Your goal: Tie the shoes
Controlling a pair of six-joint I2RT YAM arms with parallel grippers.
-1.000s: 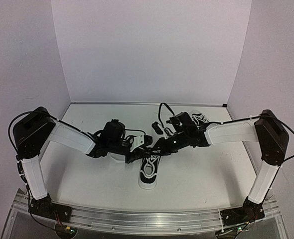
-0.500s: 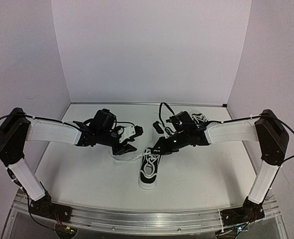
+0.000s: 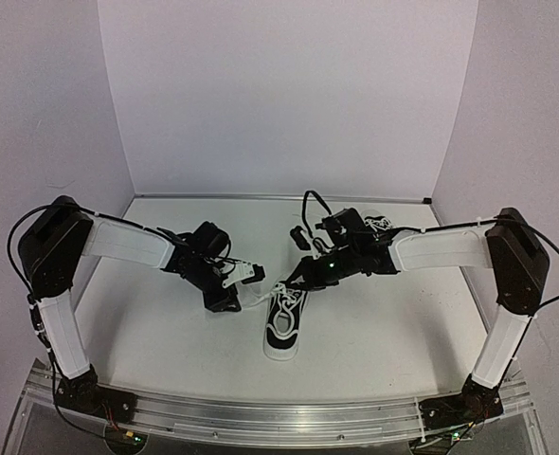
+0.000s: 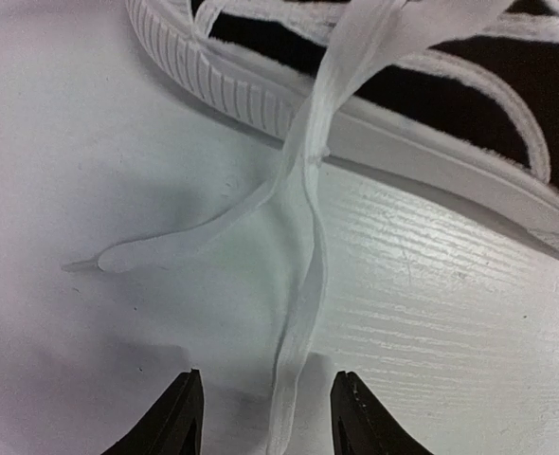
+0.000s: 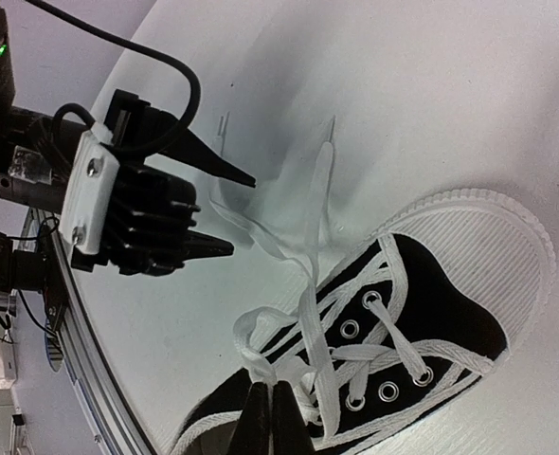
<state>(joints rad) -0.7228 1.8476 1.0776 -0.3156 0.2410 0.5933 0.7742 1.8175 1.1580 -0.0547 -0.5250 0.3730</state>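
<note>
White table [image 3: 166,351]; apparently mid-knot on near shoe [image 5: 450,313]. Right gripper [image 5: 268,406] pinched shut on lace loop [image 5: 246,343]; left gripper [image 4: 265,417] half-open, empty, straddling loose lace [image 4: 303,265], should close next.

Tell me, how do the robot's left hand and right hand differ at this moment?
The left hand is open, fingers straddling a long white shoelace lying on the white table; the right hand is shut, pinching a loop of that lace. The left hand sits beside the black, white-soled sneaker; the right hand is above its eyelets. Both have black fingers.
</note>
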